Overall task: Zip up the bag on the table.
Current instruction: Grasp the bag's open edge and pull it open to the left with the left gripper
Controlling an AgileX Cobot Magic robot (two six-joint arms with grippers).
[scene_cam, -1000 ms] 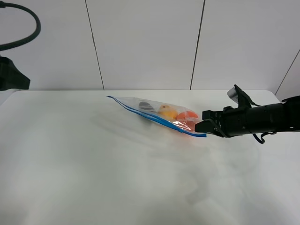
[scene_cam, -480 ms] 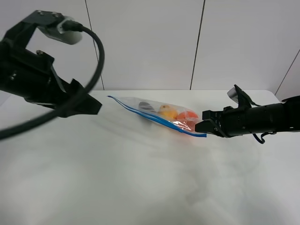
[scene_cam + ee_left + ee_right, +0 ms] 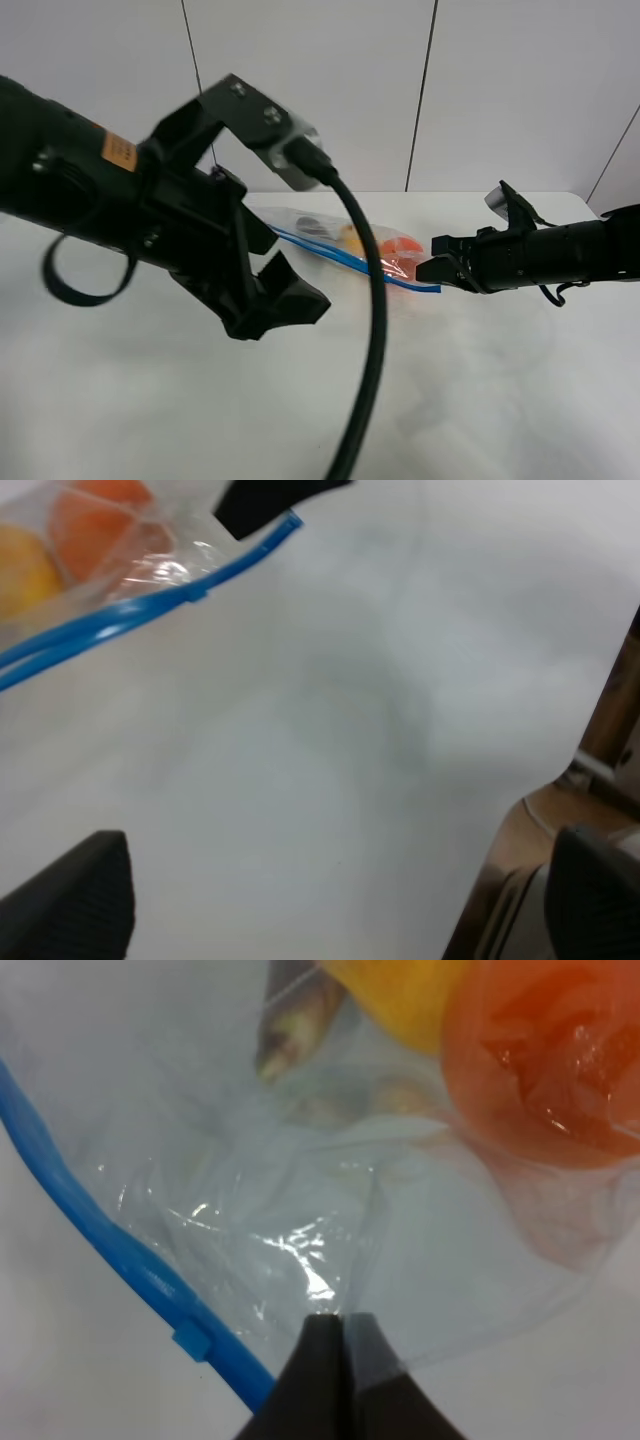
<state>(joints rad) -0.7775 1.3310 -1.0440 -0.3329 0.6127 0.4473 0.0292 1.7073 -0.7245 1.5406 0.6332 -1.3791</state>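
The clear bag point(image 3: 388, 256) lies on the white table point(image 3: 480, 380), with a blue zipper strip point(image 3: 345, 258) along its near edge. An orange point(image 3: 402, 246), a yellow pear point(image 3: 353, 236) and a dark eggplant point(image 3: 312, 227) show through it. My right gripper point(image 3: 432, 268) is shut on the bag's right corner; in the right wrist view its tips point(image 3: 335, 1355) pinch the plastic beside the zipper strip point(image 3: 100, 1240). My left gripper point(image 3: 285, 287) is open and empty, above the table in front of the bag, and its arm hides the bag's left end. The left wrist view shows the zipper strip point(image 3: 150, 605).
The left arm's thick black cable point(image 3: 372, 330) hangs over the table's middle. The table's edge point(image 3: 520, 780) shows in the left wrist view, with brown floor beyond. A white panelled wall point(image 3: 500, 90) stands behind the table.
My left arm has swung in from the far left over the table toward the bag and now covers the bag's left end. The right gripper and bag have not moved.
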